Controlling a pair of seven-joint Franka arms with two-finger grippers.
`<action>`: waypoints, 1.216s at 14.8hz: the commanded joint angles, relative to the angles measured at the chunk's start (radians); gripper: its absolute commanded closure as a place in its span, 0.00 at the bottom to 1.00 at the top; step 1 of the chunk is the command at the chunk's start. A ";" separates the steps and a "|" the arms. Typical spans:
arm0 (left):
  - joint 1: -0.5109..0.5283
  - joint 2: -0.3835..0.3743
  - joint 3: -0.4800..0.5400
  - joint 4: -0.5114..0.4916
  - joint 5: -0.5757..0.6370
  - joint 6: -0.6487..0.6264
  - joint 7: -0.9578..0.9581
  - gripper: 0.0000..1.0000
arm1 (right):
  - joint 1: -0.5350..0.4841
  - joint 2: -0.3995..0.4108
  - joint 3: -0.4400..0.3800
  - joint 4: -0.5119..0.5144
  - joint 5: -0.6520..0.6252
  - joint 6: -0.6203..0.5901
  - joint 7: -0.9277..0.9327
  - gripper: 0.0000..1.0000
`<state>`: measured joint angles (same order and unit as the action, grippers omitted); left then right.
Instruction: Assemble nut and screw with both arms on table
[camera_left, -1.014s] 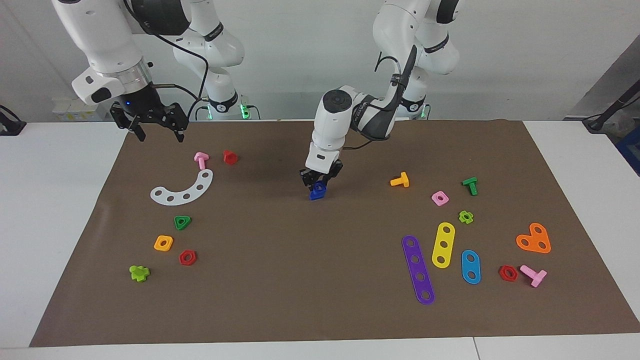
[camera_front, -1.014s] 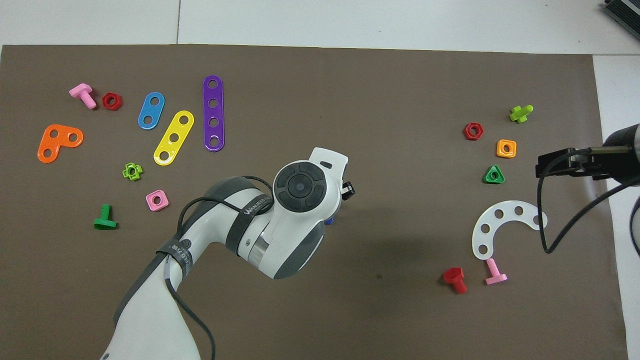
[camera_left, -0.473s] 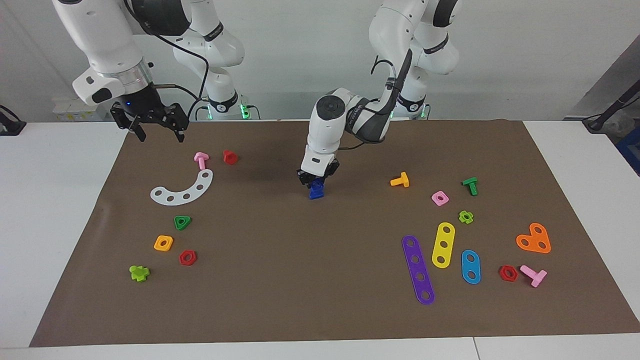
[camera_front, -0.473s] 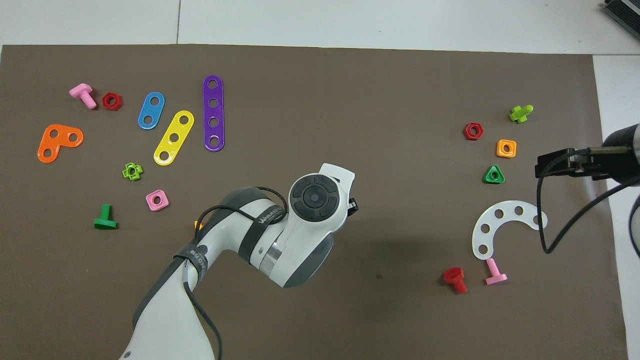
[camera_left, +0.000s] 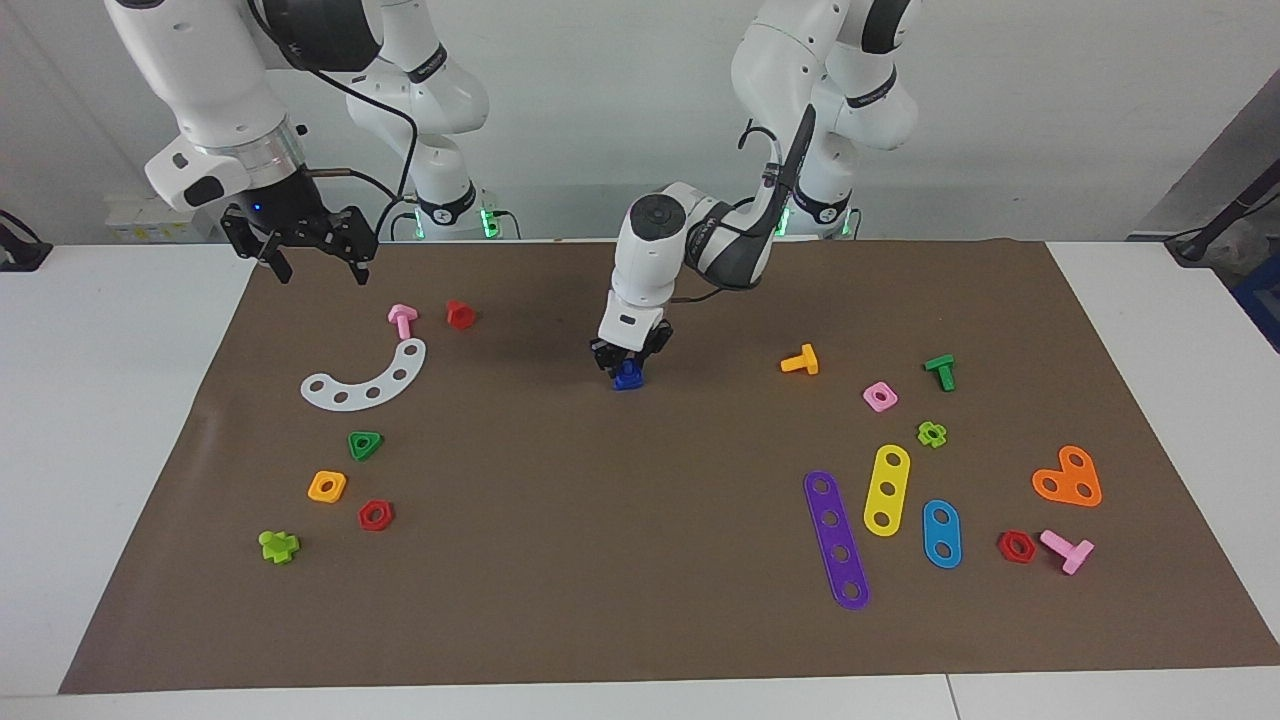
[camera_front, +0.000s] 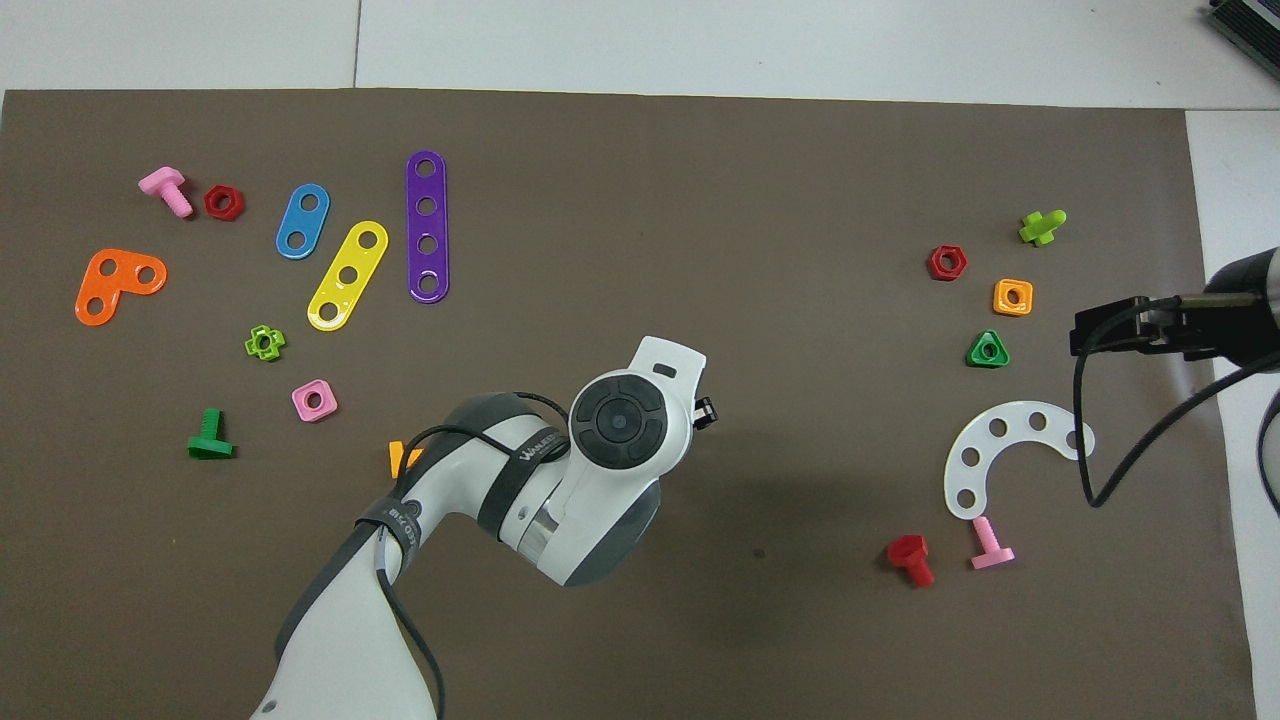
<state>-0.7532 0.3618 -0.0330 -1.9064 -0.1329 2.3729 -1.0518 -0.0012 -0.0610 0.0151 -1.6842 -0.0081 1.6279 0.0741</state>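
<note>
right gripper (camera_left: 322, 268): jaws wide open, empty, hanging over the corner of the large brown rectangular mat (camera_left: 640, 560) at the right arm's end, above the small pink plastic bolt (camera_left: 402, 320) and the white curved plastic strip with holes (camera_left: 365, 380). this arm waits.

left gripper (camera_left: 627, 360): down at mid-mat, right on top of a small dark-blue plastic lump (camera_left: 628, 379). the lump looks to be sitting on the mat, well apart from the other toy parts. cannot tell whether the gripper clamps it or has let go. the overhead view is no help, as the left arm's wrist covers the spot.

nut vs screw: cannot split the lump into a dark-blue square nut and a dark-blue triangular-head screw. no second dark-blue nut or screw shows anywhere on the mat, so the guess is both are in that lump, already joined.

step, as a judgement: the tail end, with the joined pair set down on the table.

next move calls for: the left gripper to be clear of the lump before lifting, then a straight rise so the piece isn't dragged or tipped. nothing needed from the right arm. the small orange plastic bolt (camera_left: 800, 360) toward the left arm's end is well clear of the exit path.
</note>
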 joint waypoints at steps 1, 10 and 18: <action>0.000 -0.023 0.010 -0.004 -0.005 -0.021 0.007 0.24 | -0.008 -0.020 0.002 -0.025 0.030 0.009 -0.028 0.00; 0.285 -0.279 0.015 0.053 -0.005 -0.495 0.327 0.22 | -0.010 -0.020 0.002 -0.022 0.030 0.007 -0.025 0.00; 0.626 -0.444 0.016 -0.026 0.030 -0.727 0.987 0.27 | -0.010 -0.019 0.002 -0.018 0.030 0.001 -0.025 0.00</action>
<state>-0.2080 -0.0019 -0.0052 -1.8614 -0.1266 1.6572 -0.2111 -0.0012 -0.0615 0.0151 -1.6842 -0.0081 1.6280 0.0741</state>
